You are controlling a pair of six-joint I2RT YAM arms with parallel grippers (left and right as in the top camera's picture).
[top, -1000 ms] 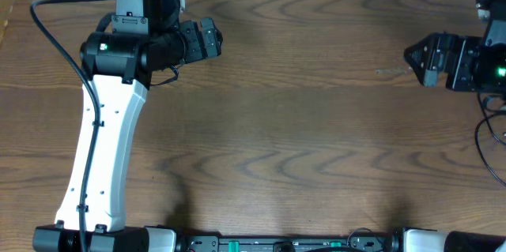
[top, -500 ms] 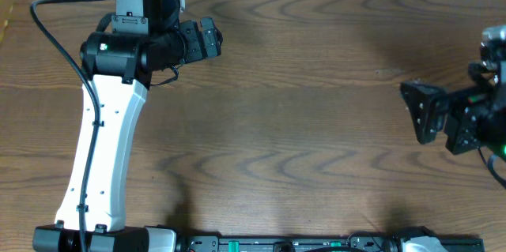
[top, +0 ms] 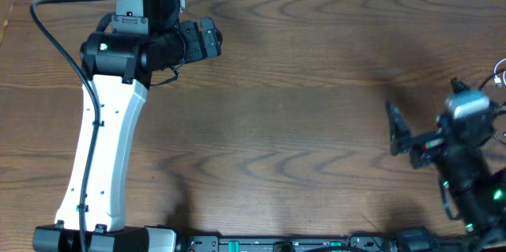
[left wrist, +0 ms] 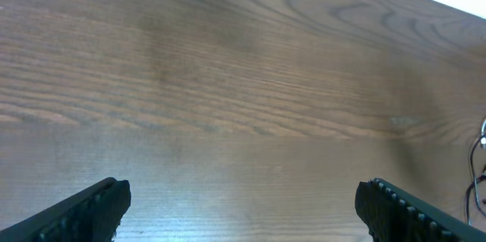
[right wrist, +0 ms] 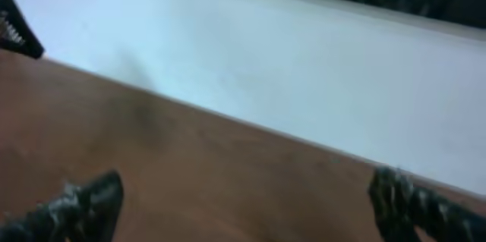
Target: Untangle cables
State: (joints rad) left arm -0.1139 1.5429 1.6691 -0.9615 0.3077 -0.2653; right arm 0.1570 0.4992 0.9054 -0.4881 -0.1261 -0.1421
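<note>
The only likely sign of the cables (left wrist: 479, 168) is a few thin strands, light and dark, at the far right rim of the left wrist view, cut off by the frame. Whether they are the cords or arm wiring cannot be told. From overhead a thin light loop (top: 498, 68) shows at the same right edge.

These strands sit just to the right of the right gripper (top: 399, 137), and its fingers point left, away from them. The jaws stand wide apart and hold nothing. The right wrist view (blurred) shows both fingertips (right wrist: 83, 204) spread over bare wood.

The left gripper (top: 209, 39) is well apart from the strands, near the far left corner of the table (top: 300, 110). It faces right, jaws spread wide with only wood grain between them.

Between the two grippers the brown tabletop runs open across its whole middle. The far edge meets a white surface (right wrist: 266, 60). The left arm's white link (top: 103, 157) lies along the left side, and the arm bases line the near edge.
</note>
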